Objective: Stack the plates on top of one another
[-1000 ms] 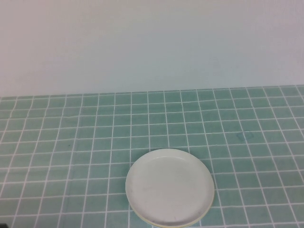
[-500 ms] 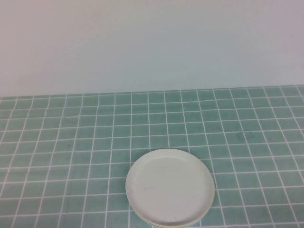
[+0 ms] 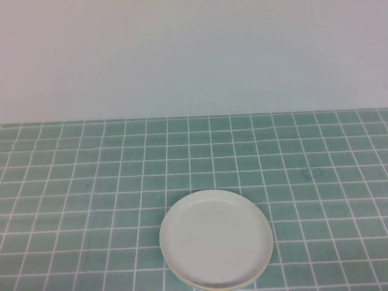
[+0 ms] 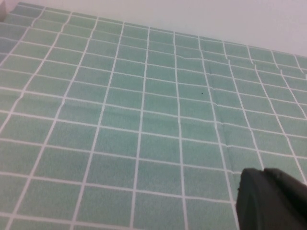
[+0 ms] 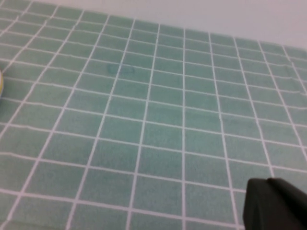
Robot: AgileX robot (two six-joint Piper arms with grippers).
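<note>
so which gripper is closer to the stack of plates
Probably the right. Neither shows in the high view with the plates, but the right gripper has a yellow rim in its wrist view; the left gripper sees only tiled cloth.

White plate point(image 3: 216, 238) tops the stack, yellow plate's point(image 3: 182, 280) rim peeking beneath.

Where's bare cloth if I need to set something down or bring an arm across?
Nearly everywhere: cloth is bare left of the plate stack, right of it, and behind it to the wall. Only the near-centre, under the stack, is taken. Left gripper and right gripper sit over bare cloth, out of the high view.
</note>
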